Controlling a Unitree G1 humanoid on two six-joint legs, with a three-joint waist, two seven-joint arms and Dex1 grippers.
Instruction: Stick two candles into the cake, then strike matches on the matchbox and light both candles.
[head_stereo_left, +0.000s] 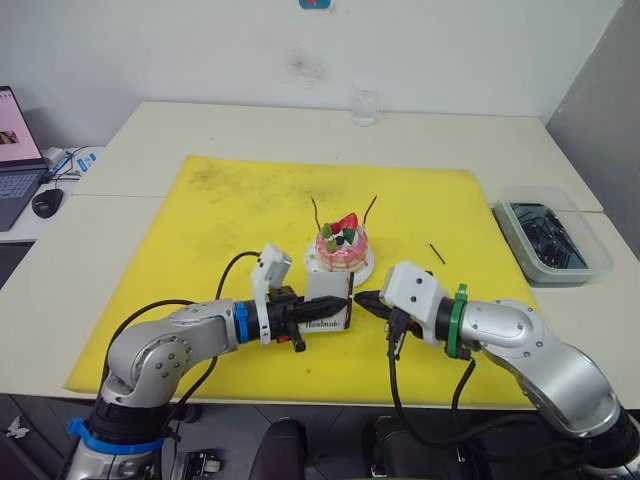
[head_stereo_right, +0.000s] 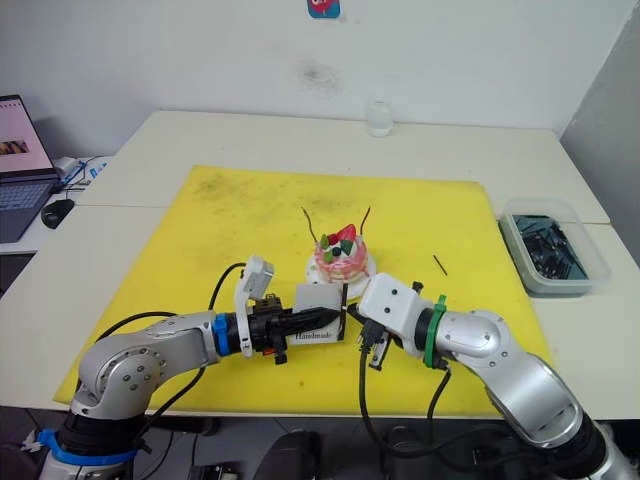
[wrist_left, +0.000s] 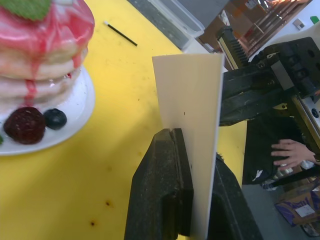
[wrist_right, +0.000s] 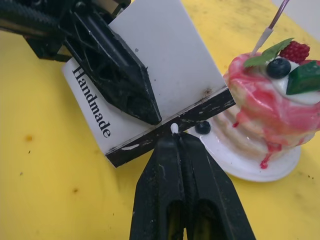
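Beside the cake (head_stereo_left: 341, 246), left gripper (head_stereo_left: 318, 312) clamps matchbox (head_stereo_left: 327, 300); right gripper (wrist_right: 175, 141) pinches match (wrist_right: 174, 128).

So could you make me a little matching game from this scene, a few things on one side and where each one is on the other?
Things:
1. matchbox
2. candles
3. loose match
4. glass

Places:
A. lying on the yellow mat, to the right of the cake
B. standing at the far edge of the table
C. stuck upright in the cake
D. clamped in the left gripper, in front of the cake

Pairs: 1-D, 2-C, 3-A, 4-B
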